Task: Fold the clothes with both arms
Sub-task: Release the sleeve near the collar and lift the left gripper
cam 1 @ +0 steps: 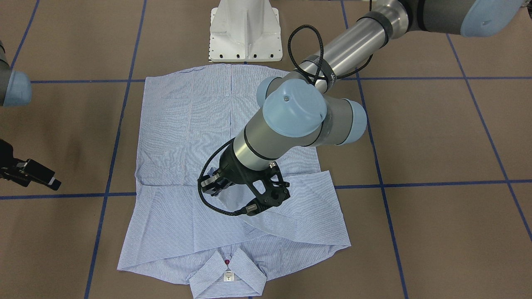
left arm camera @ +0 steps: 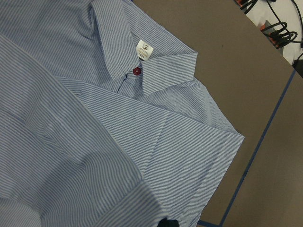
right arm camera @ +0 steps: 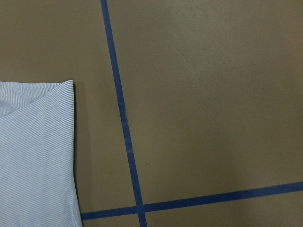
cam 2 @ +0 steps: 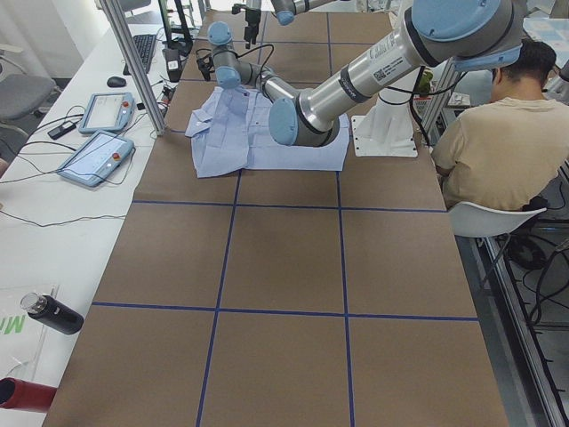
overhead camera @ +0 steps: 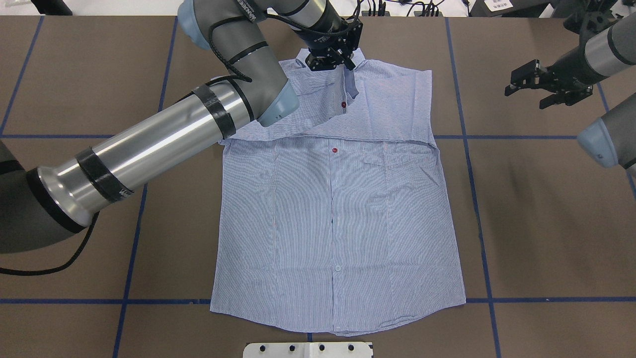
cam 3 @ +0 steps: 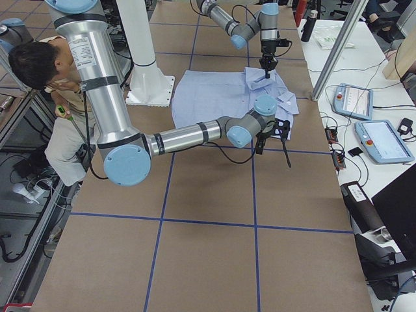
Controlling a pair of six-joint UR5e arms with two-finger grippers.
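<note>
**Left gripper clamped on a striped shirt, right gripper open off to the side**

At the left gripper [overhead camera: 332, 62]: jaws closed on a raised fold of the light blue-and-white striped shirt [overhead camera: 338, 214], pinched up from the folded-over cloth a little short of the collar [cam 1: 208, 282]. Reaches in from the left of the overhead view, wrist pointing down over the shirt's upper middle. Through the left wrist camera: a bulge of striped cloth close in the foreground, and beyond it the collar with a white neck tag [left arm camera: 146, 48] and a dark red button [left arm camera: 137, 71].

At the right gripper [overhead camera: 539, 88]: fingers spread apart, hanging over the brown table [overhead camera: 521, 223], well apart from the shirt's right edge.

Around them: shirt flat, front up and buttoned, hem toward the white pedestal base [cam 1: 245, 33], collar at the far side. Sleeve cloth folded across the top in a band; just below it another red button [overhead camera: 334, 149] and the chest pocket [overhead camera: 392, 158]. Blue tape lines [overhead camera: 497, 136] in a grid across the table. In the side views, a seated person [cam 2: 498, 151] beside the base.
</note>
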